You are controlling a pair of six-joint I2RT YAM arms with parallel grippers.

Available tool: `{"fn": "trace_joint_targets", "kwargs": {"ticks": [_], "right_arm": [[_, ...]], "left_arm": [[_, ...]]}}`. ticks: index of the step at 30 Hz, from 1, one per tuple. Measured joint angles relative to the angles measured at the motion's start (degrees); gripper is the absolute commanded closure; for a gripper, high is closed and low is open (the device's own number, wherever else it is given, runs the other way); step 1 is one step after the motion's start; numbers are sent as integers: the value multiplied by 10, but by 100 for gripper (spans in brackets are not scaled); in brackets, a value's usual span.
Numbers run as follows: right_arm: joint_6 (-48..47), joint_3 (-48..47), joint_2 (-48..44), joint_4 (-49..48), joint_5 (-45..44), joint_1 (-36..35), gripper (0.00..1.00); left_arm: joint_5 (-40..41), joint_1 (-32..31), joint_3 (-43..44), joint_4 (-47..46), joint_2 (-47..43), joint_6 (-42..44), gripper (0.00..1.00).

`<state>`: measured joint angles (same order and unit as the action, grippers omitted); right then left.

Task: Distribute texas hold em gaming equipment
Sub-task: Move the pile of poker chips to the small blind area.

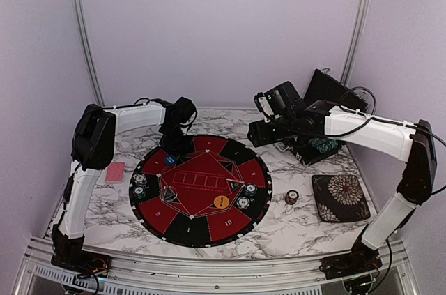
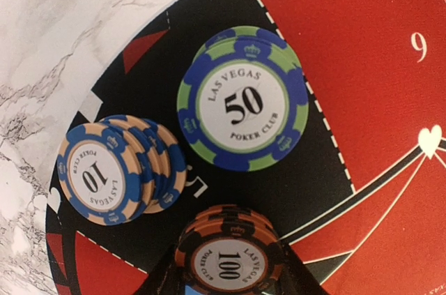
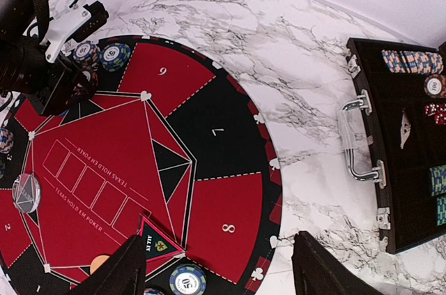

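Your left gripper (image 2: 226, 277) sits over the round mat's (image 1: 182, 229) 11 o'clock rim, fingers closed onto a stack of orange-and-black 100 chips (image 2: 228, 256), which shows at the bottom edge of the left wrist view. Whether that stack rests on the mat or is lifted, you can't tell from here.

On the black wedge at 12 o'clock from it lies the green-and-blue 50 stack (image 2: 242, 98); at 10 o'clock the blue-and-tan 10 stack (image 2: 115, 169) is fanned and leaning.

Your right gripper (image 3: 219, 267) hangs open and empty just beyond the mat's upper-right rim, fingers wide apart.

Rest of the kit, top view:
- chip stacks (image 1: 140, 185) at the mat's 9 o'clock rim, more (image 1: 246, 196) at 4 o'clock
- orange button disc (image 1: 221, 202) just right of mat centre
- blue button disc (image 1: 170, 160) at 11 o'clock, just beside the left gripper
- pink-backed cards (image 1: 115, 171) on the marble table (image 1: 300, 229), off the mat at 9 o'clock
- one drinking glass on the marble between the mat and the dark flowered tray (image 1: 340, 197)
- black case (image 3: 411, 148) open at 2 o'clock with chips still racked inside
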<state>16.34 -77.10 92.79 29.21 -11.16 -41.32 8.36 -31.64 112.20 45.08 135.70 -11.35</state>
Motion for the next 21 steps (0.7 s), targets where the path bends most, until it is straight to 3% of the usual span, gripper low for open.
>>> {"fn": "trace_joint_targets", "kwargs": {"ticks": [21], "right_arm": [[2, 0, 0, 0, 2, 0, 30]], "left_arm": [[8, 1, -2, 1, -2, -2, 48]]}}
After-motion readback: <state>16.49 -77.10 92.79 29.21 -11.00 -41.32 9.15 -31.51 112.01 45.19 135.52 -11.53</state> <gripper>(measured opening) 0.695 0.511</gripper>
